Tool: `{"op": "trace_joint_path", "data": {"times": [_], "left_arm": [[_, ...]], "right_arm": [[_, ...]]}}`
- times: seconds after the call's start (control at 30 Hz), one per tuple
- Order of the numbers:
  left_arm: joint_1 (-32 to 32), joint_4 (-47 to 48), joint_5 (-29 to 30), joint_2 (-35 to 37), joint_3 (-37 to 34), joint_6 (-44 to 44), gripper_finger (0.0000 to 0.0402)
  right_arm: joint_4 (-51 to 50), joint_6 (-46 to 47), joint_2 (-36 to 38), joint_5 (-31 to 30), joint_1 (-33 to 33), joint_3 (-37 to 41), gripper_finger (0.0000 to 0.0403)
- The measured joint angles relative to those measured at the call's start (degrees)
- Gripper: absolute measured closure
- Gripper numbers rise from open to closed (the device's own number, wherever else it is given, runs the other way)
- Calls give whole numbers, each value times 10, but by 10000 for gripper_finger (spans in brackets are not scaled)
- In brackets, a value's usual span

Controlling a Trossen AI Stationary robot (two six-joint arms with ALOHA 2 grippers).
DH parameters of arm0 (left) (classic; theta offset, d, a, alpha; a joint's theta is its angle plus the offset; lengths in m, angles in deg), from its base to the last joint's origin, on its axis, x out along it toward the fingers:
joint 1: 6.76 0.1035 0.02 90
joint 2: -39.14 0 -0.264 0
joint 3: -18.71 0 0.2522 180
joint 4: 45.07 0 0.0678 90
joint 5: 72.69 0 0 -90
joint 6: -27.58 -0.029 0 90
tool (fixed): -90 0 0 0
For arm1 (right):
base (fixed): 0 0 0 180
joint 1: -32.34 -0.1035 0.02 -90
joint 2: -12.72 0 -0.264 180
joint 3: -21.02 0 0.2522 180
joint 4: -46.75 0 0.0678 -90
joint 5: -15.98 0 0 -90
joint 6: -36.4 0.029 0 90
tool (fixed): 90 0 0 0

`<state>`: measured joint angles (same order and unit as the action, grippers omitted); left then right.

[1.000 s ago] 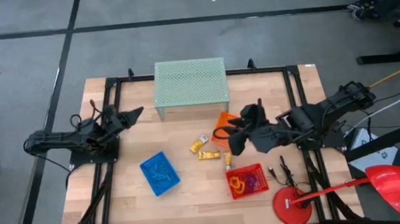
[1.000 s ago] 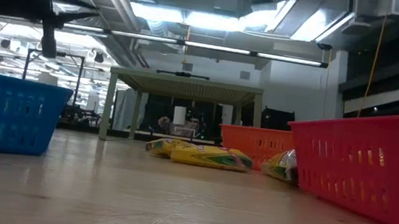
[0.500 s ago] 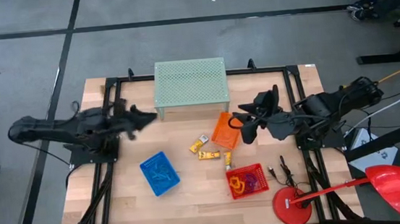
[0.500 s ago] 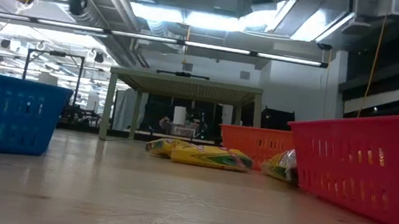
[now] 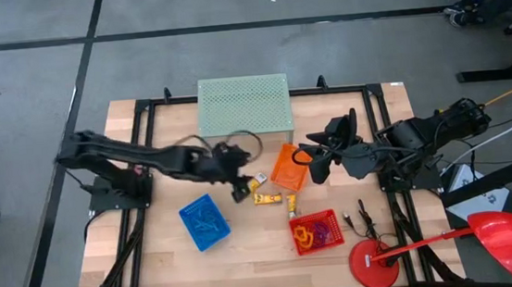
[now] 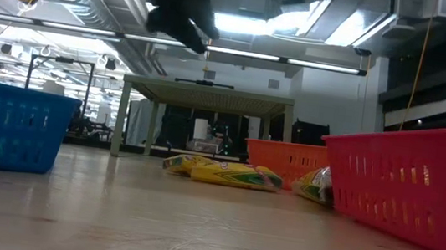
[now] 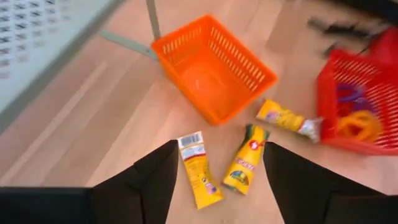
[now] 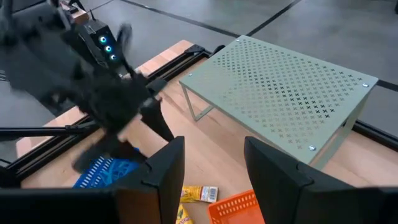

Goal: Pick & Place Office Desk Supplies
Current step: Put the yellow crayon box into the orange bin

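two dark six-joint arms on black bases, each bolted to a black frame running along the table. left arm [image 5: 137, 159]: slim matte-black links; black cables loop near its wrist. right arm [image 5: 423, 138]: bulkier black joint housings, with black cables trailing from its base. left gripper [image 7: 214, 180]: two broad, flat, dark fingers with squared tips. right gripper [image 8: 211, 171]: a like pair of dark fingers. small blue-green lights glow on the left arm in the right wrist view.

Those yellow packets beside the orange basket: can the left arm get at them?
Probably yes. The left tool hangs open right above two yellow packets, which lie bare on the table beside the orange basket, with nothing over them.
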<state>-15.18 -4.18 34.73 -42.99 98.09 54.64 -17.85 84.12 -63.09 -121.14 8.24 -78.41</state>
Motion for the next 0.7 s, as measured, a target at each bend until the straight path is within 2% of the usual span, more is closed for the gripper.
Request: {"op": "trace_joint_path", "data": {"times": [0.07, 0.17, 0.23, 0.37, 0.47, 0.57, 0.7], "left_arm": [[-4, 55, 14, -53, 52, 20, 161], [-3, 162, 40, -127, 116, 100, 156], [-1, 201, 43, -167, 147, 146, 155], [-1, 198, 45, -217, 187, 224, 155], [-1, 187, 39, -244, 194, 274, 155], [-1, 173, 30, -257, 194, 319, 155], [-2, 145, 29, -259, 194, 345, 155]], "right_arm": [[0, 0, 0, 1, 0, 0, 234], [0, -9, 0, 12, 0, 0, 234], [0, -20, 0, 27, 0, 0, 234], [-1, -47, 0, 56, 0, 0, 234], [4, -65, 4, 55, -1, 1, 234], [20, -93, 39, 5, -28, 1, 234], [20, -105, 122, -66, -109, 1, 234]]}}
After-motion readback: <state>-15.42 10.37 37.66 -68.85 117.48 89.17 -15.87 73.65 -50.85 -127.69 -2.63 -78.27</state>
